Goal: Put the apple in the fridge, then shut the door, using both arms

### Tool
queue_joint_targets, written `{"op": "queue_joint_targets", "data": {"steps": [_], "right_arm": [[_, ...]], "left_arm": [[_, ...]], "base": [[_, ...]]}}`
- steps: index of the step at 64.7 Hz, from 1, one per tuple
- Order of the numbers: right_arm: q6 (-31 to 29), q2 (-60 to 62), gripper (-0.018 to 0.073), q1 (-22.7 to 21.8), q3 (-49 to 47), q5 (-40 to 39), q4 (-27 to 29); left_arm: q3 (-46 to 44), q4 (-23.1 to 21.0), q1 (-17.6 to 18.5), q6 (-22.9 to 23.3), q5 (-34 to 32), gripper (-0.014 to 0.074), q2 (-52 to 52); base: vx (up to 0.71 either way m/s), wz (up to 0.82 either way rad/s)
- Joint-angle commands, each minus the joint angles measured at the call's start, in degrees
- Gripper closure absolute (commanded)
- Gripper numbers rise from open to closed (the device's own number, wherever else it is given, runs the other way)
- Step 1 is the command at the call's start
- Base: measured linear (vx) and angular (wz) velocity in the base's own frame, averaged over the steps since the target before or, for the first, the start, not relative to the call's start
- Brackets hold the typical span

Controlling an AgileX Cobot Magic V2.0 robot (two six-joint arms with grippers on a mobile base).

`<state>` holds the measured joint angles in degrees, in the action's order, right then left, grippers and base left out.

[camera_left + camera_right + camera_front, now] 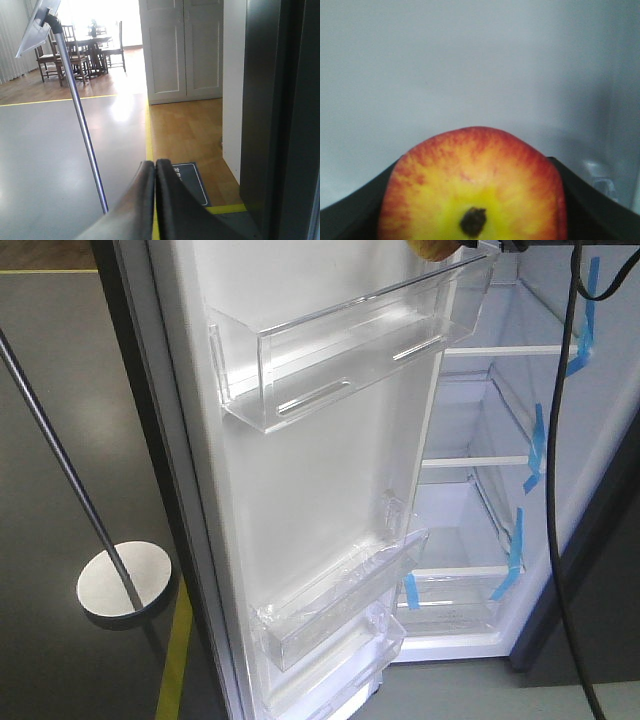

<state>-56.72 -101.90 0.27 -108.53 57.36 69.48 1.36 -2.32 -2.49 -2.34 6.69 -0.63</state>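
**Apple held at the fridge's upper level, door wide open**

The apple [474,170] sits clamped in the right end effector [470,212], its dark fingers [592,200] pressing on either side and the stem dimple turned toward the wrist camera. Behind it are a pale wall and a bit of clear plastic, so it appears to be at the open door, not yet set down. In the front view, a yellow sliver at the top edge suggests it is high up, above the door's upper bin. The side-on clamp leaves the apple's underside free, which suits lowering it onto a shelf.

The left end effector [155,192] has its fingers pressed together and holds nothing. It waits just beside a dark grey panel, probably the outside of the door [330,470], where it is well placed to push.

The door stands wide open, and its clear bin [350,350] juts toward the opening near the apple, an edge to steer clear of. A black cable [555,490] hangs across the fridge mouth and could snag. On the left side, the grey floor [50,165] is open apart from a slanted stand pole [82,130].
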Motion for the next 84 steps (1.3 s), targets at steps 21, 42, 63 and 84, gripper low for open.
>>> {"op": "queue_joint_targets", "data": {"steps": [21,42,63,84], "right_arm": [[0.00,2.74,0.0008,-0.16,-2.01,-2.54,4.03],[0.00,5.50,0.0151,-0.27,-2.01,0.00,8.56],[0.29,15.37,0.0572,-0.34,-1.93,2.26,2.08],[9.03,22.14,0.0565,-0.27,0.04,7.85,-9.45]], "left_arm": [[-0.95,-0.51,0.18,0.16,-4.28,0.0603,-0.84],[-0.95,-0.51,0.18,0.16,-4.28,0.0603,-0.84],[-0.95,-0.51,0.18,0.16,-4.28,0.0603,-0.84],[-0.95,-0.51,0.18,0.16,-4.28,0.0603,-0.84]], "base": [[0.00,0.00],[0.00,0.00],[0.00,0.00],[0.00,0.00]]}}
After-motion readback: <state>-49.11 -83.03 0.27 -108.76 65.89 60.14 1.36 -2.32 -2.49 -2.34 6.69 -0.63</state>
